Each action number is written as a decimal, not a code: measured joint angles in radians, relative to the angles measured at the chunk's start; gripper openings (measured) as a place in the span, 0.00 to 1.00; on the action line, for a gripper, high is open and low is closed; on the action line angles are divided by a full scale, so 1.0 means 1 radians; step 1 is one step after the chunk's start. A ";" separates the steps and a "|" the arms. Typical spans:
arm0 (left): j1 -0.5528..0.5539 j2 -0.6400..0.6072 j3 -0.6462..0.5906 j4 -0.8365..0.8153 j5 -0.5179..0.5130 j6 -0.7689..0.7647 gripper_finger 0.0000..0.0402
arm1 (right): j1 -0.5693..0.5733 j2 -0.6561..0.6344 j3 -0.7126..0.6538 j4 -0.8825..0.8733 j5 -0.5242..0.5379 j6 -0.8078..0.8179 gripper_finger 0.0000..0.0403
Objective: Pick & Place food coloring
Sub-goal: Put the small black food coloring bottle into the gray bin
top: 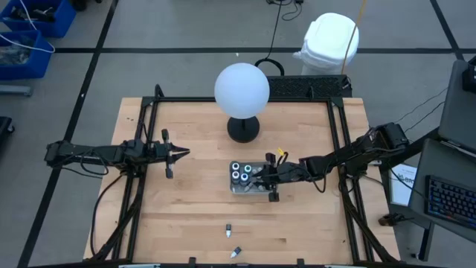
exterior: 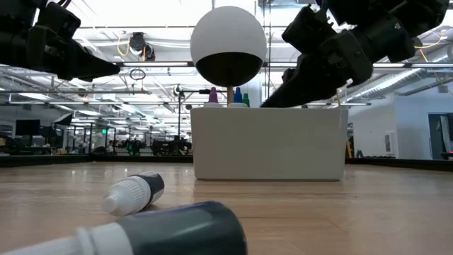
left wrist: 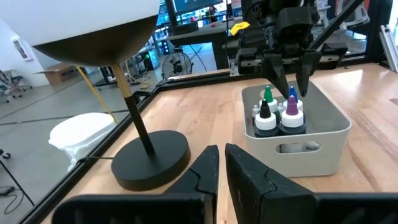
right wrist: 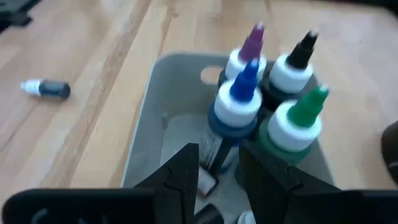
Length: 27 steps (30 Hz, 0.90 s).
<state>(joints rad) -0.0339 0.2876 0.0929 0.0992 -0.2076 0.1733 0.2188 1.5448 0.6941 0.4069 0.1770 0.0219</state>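
Right gripper (left wrist: 290, 87) hangs over the tray (left wrist: 323, 146), jaws parted and empty, risking toppling upright food coloring bottles (left wrist: 280, 115); left gripper's (top: 181, 153) jaws closed.

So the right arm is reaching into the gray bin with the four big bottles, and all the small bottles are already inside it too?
Not all. The high view shows two small bottles lying on the table outside the bin. The rest holds: the right gripper is over the bin with the four big bottles.

Bottles in my tray (right wrist: 155, 118): purple (right wrist: 249, 53), black (right wrist: 297, 62), blue (right wrist: 239, 102), green (right wrist: 295, 127), upright, clustered. Two small bottles (top: 228, 231) lie on the table.
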 joint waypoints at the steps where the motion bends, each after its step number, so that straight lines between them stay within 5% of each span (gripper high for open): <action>1: 0.000 0.000 0.000 -0.004 -0.002 -0.008 0.09 | 0.000 0.000 0.000 -0.015 -0.012 0.000 0.25; 7: 0.000 0.000 0.000 -0.022 -0.002 -0.049 0.09 | 0.000 -0.033 -0.011 -0.037 -0.130 -0.069 0.17; 13: 0.000 0.003 -0.001 -0.045 -0.005 -0.068 0.09 | -0.010 -0.205 -0.077 -0.054 -0.209 -0.155 0.02; 27: 0.001 0.014 -0.001 0.015 -0.034 -0.123 0.09 | -0.035 -0.685 -0.395 0.111 -0.207 -0.102 0.00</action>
<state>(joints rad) -0.0330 0.3012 0.0921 0.1143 -0.2415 0.0501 0.1837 0.8595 0.2996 0.5176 -0.0296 -0.0799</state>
